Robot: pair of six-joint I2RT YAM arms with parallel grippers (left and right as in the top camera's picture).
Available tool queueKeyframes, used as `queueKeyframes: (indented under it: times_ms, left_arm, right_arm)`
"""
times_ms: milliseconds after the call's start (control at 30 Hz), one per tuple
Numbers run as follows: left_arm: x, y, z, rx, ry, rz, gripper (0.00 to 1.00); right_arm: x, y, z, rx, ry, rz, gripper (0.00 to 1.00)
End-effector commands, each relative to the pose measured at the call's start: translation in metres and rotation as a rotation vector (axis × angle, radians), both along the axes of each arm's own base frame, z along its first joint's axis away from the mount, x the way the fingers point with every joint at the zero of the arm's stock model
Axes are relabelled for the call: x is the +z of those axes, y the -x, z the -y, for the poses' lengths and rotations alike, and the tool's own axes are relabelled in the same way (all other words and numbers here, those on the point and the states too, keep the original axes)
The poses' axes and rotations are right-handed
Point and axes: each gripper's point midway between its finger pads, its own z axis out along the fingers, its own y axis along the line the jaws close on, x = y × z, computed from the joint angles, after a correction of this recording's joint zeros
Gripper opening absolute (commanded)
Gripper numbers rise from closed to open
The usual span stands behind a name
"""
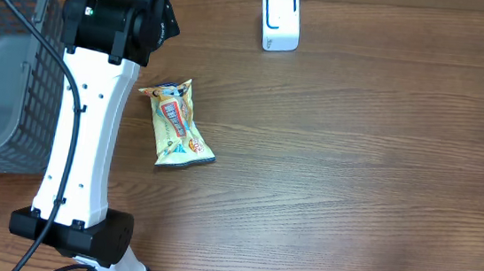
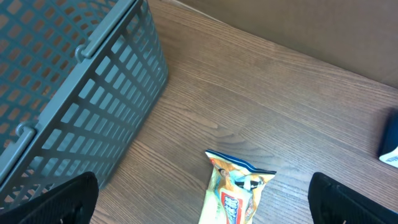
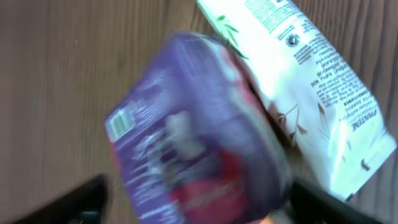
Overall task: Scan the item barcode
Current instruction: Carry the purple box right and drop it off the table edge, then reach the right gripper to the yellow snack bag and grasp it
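Purple packet (image 3: 199, 143) fills my right wrist view, smeared with blur, sitting right between the fingers of the right gripper (image 3: 199, 202). Those fingers (image 3: 81, 199) stand wide apart at either side, and I can't tell whether either one touches it. Just past the packet, toward the gripper's right, a white pouch (image 3: 311, 81) lies on the table (image 3: 62, 62), with the purple one overlapping it from where I look. Over on the other arm, the left gripper (image 2: 203, 193) hangs spread wide above the wood. A yellow snack bag (image 2: 239, 186) lies directly ahead between its fingers, the grey basket (image 2: 74, 93) is off to its left, and the white scanner (image 1: 281, 21) is well off to its right.
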Motion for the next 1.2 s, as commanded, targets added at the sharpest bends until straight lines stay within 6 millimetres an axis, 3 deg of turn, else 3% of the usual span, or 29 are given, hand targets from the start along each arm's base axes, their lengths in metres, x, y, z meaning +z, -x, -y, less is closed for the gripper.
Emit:
queueKeyframes:
  times_ms: [0, 100, 200, 300, 333, 400, 567, 700, 833, 1000, 1100, 1167]
  left_arm:
    - [0.0, -0.003, 0.002, 0.011, 0.001, 0.011, 1.0]
    - [0.0, -0.003, 0.002, 0.01, 0.001, 0.011, 1.0]
    - [0.0, -0.003, 0.002, 0.01, 0.001, 0.011, 1.0]
    - [0.0, -0.003, 0.002, 0.01, 0.001, 0.011, 1.0]
    - [0.0, -0.003, 0.002, 0.011, 0.001, 0.011, 1.0]
    - [0.0, -0.003, 0.002, 0.01, 0.001, 0.011, 1.0]
    - [0.0, -0.003, 0.002, 0.01, 0.001, 0.011, 1.0]
    - [0.0, -0.003, 0.002, 0.011, 0.001, 0.011, 1.0]
    - [0.0, -0.003, 0.002, 0.011, 0.001, 0.011, 1.0]
    - [0.0, -0.003, 0.002, 0.01, 0.001, 0.011, 1.0]
    - [0.0, -0.003, 0.002, 0.011, 0.001, 0.011, 1.0]
    - [0.0, -0.003, 0.002, 0.011, 0.001, 0.011, 1.0]
  right_arm:
    - [0.069, -0.008, -0.008, 0.066, 0.079, 0.154, 1.0]
    - [0.126, -0.01, -0.022, 0.113, 0.147, 0.265, 1.0]
    - [0.186, -0.012, -0.052, 0.193, 0.215, 0.388, 1.0]
    - [0.229, -0.018, -0.102, 0.304, 0.254, 0.473, 1.0]
    - [0.241, -0.025, -0.132, 0.377, 0.26, 0.493, 1.0]
    - [0.246, -0.038, -0.174, 0.506, 0.263, 0.496, 1.0]
    - [0.214, -0.075, -0.292, 0.82, 0.117, 0.453, 1.0]
    - [0.167, -0.096, -0.38, 1.118, 0.031, 0.354, 1.0]
    - [0.112, -0.091, -0.478, 1.596, -0.089, 0.317, 1.0]
    - [0.043, -0.076, -0.549, 1.835, -0.205, 0.201, 1.0]
    - [0.021, -0.062, -0.585, 1.948, -0.167, 0.152, 1.0]
    - [0.013, -0.054, -0.616, 2.012, -0.017, 0.109, 1.0]
